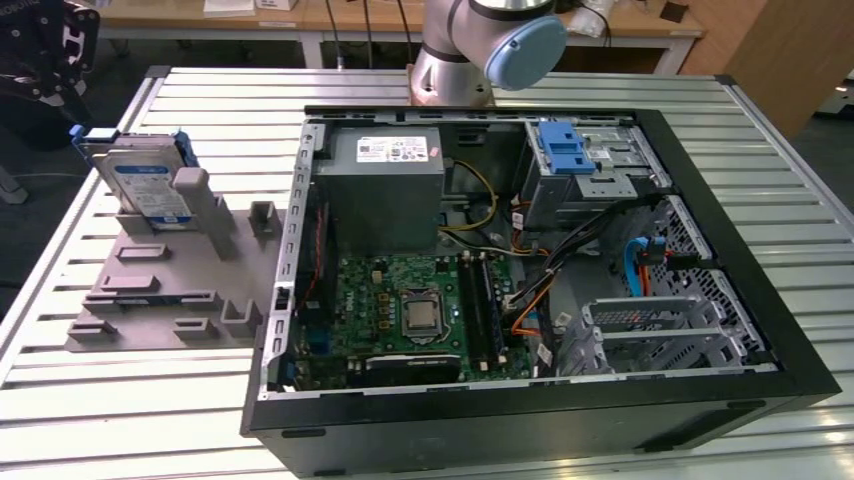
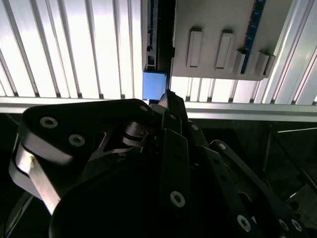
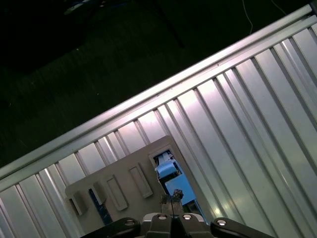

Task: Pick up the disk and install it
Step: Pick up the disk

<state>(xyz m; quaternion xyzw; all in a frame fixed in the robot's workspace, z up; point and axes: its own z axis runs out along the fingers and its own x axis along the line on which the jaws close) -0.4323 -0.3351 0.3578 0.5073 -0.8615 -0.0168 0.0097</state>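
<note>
The disk [image 1: 144, 180], silver with a white-and-blue label and a blue carrier, stands on edge in a grey holder [image 1: 160, 290] on the table, at the exterior view's left. My gripper [image 1: 47, 60] hangs dark above and behind it, apart from it. In the first wrist view the fingertips [image 3: 172, 199] are pressed together with nothing between them, over the disk's blue top edge [image 3: 170, 174]. In the second wrist view the shut gripper [image 2: 168, 96] points at the blue carrier [image 2: 154, 85] beside the holder [image 2: 218, 29].
An open computer case [image 1: 694, 420] lies on the slatted metal table [image 1: 200, 420], to the right of the holder in the exterior view. Inside are a grey power supply [image 1: 387, 185], a motherboard [image 1: 400, 310] and a drive bay with a blue latch [image 1: 567, 150]. The arm's base [image 1: 467, 60] stands behind the case.
</note>
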